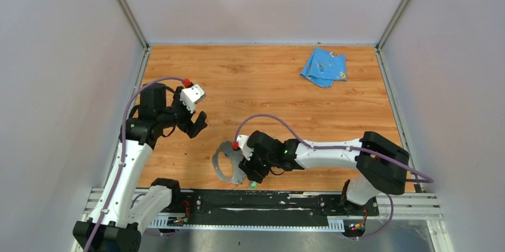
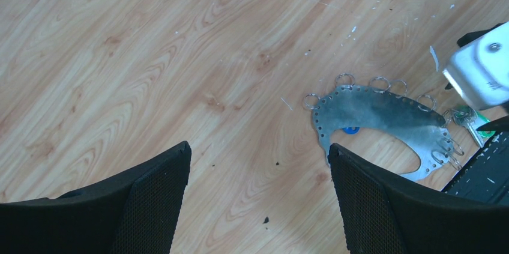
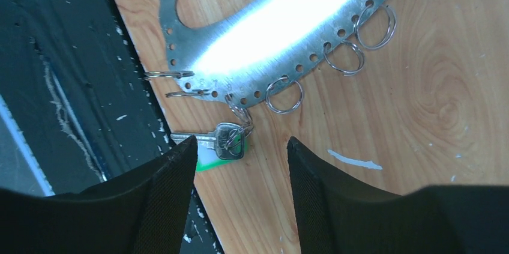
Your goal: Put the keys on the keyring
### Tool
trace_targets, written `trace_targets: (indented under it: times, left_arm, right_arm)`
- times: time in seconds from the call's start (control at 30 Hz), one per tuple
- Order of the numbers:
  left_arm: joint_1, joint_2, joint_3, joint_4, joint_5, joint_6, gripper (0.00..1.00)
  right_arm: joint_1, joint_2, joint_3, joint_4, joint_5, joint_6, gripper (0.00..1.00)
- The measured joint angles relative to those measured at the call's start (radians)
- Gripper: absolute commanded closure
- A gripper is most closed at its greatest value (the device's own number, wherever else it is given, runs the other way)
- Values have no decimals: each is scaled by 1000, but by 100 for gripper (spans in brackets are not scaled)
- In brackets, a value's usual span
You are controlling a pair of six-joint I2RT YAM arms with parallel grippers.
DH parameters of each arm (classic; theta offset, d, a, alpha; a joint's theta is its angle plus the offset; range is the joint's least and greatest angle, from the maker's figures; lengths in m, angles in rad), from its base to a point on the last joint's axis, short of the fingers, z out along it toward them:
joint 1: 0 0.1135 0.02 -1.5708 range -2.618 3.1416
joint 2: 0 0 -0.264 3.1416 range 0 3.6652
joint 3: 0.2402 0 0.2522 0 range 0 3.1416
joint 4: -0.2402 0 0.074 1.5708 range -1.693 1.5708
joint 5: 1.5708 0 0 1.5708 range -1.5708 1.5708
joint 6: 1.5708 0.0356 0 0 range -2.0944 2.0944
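While our right gripper [image 3: 241,143] stands partly open and our left gripper [image 2: 258,148] wide, both empty, the green key [image 3: 209,160] lies just beyond the right jaws, on a small ring [image 3: 240,113] of the keyring [image 3: 270,32], low centre on the paint-flecked wooden table [image 1: 268,85]. Grey walls [image 1: 59,55] enclose it, with a blue cloth [image 1: 323,67] upper right.

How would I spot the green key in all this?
Start at the near edge of the wooden table, by the black rail, where the grey metal keyring lies flat. Small wire rings line its rim; the green key is hooked on one. The rings beside it are empty, and green plastic shows at its head.
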Motion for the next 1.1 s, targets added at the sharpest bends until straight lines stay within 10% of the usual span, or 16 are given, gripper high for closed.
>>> trace_targets:
  times: [0.63, 1.1]
  left_arm:
    - [0, -10, 0, 0, -11, 1, 14]
    - [0, -19, 0, -1, -28, 14, 11]
  right_arm:
    - [2, 17, -8, -39, 208, 16, 74]
    - [-62, -185, -99, -124, 301, -4, 35]
